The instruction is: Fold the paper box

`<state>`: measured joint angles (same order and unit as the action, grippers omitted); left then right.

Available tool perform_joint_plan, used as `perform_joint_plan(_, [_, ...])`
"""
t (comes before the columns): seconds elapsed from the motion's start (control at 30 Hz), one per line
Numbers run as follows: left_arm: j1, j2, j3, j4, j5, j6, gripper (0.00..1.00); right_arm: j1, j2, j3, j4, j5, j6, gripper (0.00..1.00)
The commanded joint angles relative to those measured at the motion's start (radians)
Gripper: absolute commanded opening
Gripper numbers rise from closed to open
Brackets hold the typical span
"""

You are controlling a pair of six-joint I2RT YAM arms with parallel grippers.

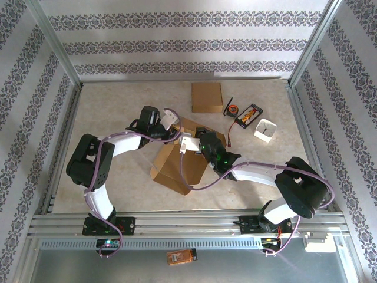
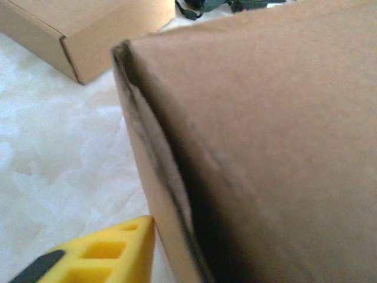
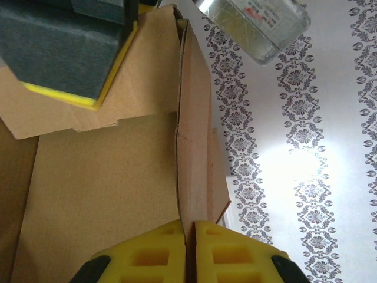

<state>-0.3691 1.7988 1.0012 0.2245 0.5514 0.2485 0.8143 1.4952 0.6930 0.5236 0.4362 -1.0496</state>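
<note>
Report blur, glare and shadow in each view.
Top external: even light, sharp throughout. Left wrist: the box sits too close and blurs, with a dark shadow along its edge. Right wrist: a bright glare spot washes out the wall, while the box flap stays fairly sharp.

The paper box (image 1: 174,168) is plain brown cardboard, only partly formed. It sits near the middle of the table (image 1: 112,112), turned at an angle to the table's edges, with its far end raised into walls. In the right wrist view its inner floor (image 3: 100,194) is bare, and a thin side flap (image 3: 194,118) stands on edge beside it, creased partway along. In the left wrist view an outer corner (image 2: 126,65) shows close up, with a dark seam running down the edge.
</note>
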Motion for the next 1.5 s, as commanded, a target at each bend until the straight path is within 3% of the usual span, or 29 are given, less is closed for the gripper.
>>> perform_joint_plan(0.0, [-0.036, 0.008, -0.012, 0.083, -0.076, -0.025, 0.26, 0.017, 0.023, 0.008, -0.067, -0.042, 0.022, 0.11])
perform_joint_plan(0.13, [-0.068, 0.015, -0.016, 0.11, -0.165, -0.043, 0.2, 0.019, 0.022, 0.013, -0.07, -0.039, 0.026, 0.11])
perform_joint_plan(0.27, [-0.105, 0.032, 0.003, 0.084, -0.347, -0.047, 0.12, 0.025, 0.021, 0.014, -0.074, -0.037, 0.034, 0.11])
perform_joint_plan(0.33, [-0.126, 0.05, 0.016, 0.068, -0.439, -0.045, 0.12, 0.026, 0.02, 0.013, -0.073, -0.036, 0.04, 0.11])
perform_joint_plan(0.4, [-0.14, 0.059, 0.021, 0.066, -0.504, -0.044, 0.17, 0.028, 0.022, 0.011, -0.073, -0.036, 0.042, 0.11])
perform_joint_plan(0.47, [-0.142, 0.064, 0.016, 0.079, -0.494, -0.05, 0.25, 0.028, 0.02, 0.008, -0.073, -0.037, 0.045, 0.11])
perform_joint_plan(0.57, [-0.142, 0.073, 0.021, 0.086, -0.463, -0.05, 0.26, 0.028, 0.021, 0.008, -0.073, -0.039, 0.046, 0.11])
perform_joint_plan(0.83, [-0.145, 0.102, 0.035, 0.094, -0.496, -0.075, 0.05, 0.029, 0.005, 0.003, -0.07, -0.066, 0.087, 0.15])
perform_joint_plan(0.93, [-0.15, 0.096, 0.021, 0.107, -0.533, -0.083, 0.03, 0.029, -0.013, -0.001, -0.07, -0.077, 0.118, 0.17])
perform_joint_plan(1.0, [-0.151, 0.094, 0.018, 0.11, -0.53, -0.092, 0.08, 0.028, -0.017, -0.004, -0.07, -0.078, 0.125, 0.18])
perform_joint_plan(1.07, [-0.15, 0.096, 0.027, 0.094, -0.532, -0.102, 0.19, 0.028, -0.017, -0.004, -0.07, -0.077, 0.126, 0.18])
perform_joint_plan(1.13, [-0.149, 0.096, 0.03, 0.088, -0.523, -0.109, 0.2, 0.028, -0.012, -0.004, -0.071, -0.075, 0.126, 0.18])
perform_joint_plan(1.27, [-0.15, 0.09, 0.029, 0.081, -0.516, -0.144, 0.0, 0.03, -0.009, 0.001, -0.071, -0.076, 0.131, 0.18])
perform_joint_plan(1.4, [-0.149, 0.066, 0.027, 0.033, -0.526, -0.195, 0.0, 0.028, -0.027, 0.01, -0.068, -0.076, 0.19, 0.24])
perform_joint_plan(1.47, [-0.151, 0.041, 0.005, 0.035, -0.556, -0.214, 0.0, 0.026, -0.065, 0.01, -0.071, -0.107, 0.262, 0.35])
